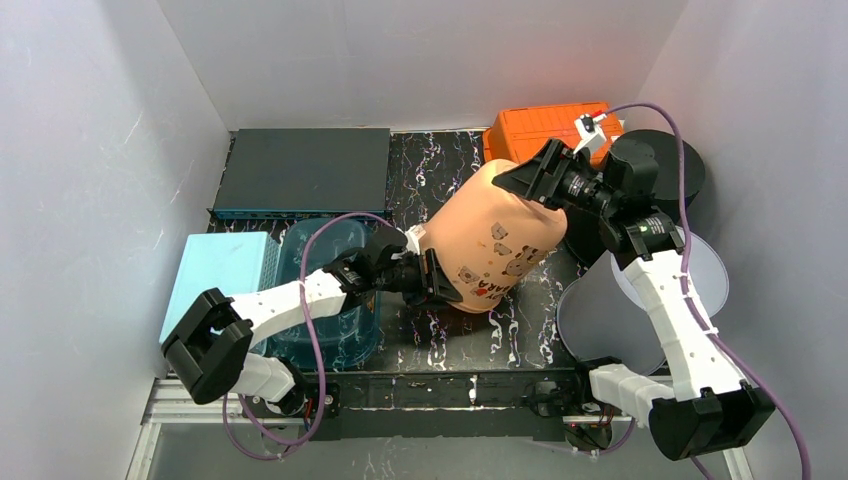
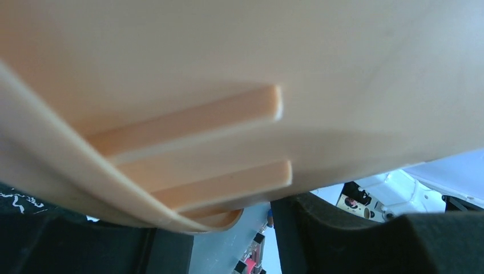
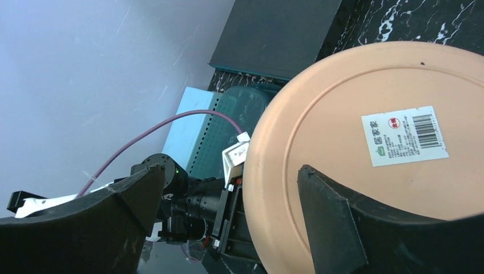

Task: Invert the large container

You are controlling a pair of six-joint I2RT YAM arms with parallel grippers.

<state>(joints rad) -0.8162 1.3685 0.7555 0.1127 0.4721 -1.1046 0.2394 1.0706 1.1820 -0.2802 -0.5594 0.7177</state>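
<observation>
The large container (image 1: 490, 240) is a peach plastic tub with small stickers. It lies tilted over the marbled black table (image 1: 440, 160), mouth toward the near left and base toward the far right. My left gripper (image 1: 430, 278) is partly open at its lower rim; in the left wrist view the rim and ribs (image 2: 228, 68) fill the frame above the gripper (image 2: 228, 228). My right gripper (image 1: 530, 180) is open at the base. In the right wrist view (image 3: 231, 170) one finger (image 3: 331, 217) lies against the flat base (image 3: 342, 114), which carries a white barcode label (image 3: 404, 136).
An orange box (image 1: 545, 128) and a black round container (image 1: 670, 165) stand at the back right. A grey round bin (image 1: 620, 310) is near right. A dark flat box (image 1: 300, 170), a light blue box (image 1: 220, 270) and a teal translucent tub (image 1: 335, 300) are on the left.
</observation>
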